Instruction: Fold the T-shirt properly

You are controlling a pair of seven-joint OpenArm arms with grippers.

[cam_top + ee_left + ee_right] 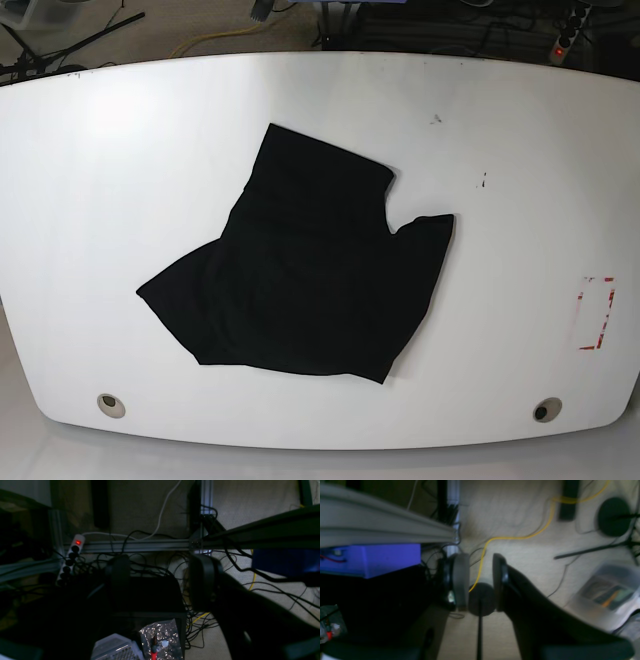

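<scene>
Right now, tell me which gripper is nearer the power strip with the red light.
Left, most likely. The power strip lies on the floor beyond the left gripper, off to one side in its wrist view. The right gripper has no strip anywhere in its view.

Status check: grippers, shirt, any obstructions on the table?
Left gripper open, empty. Right gripper mostly shut, empty. T-shirt spread mostly flat mid-table, print hidden. Nothing blocking it.
</scene>
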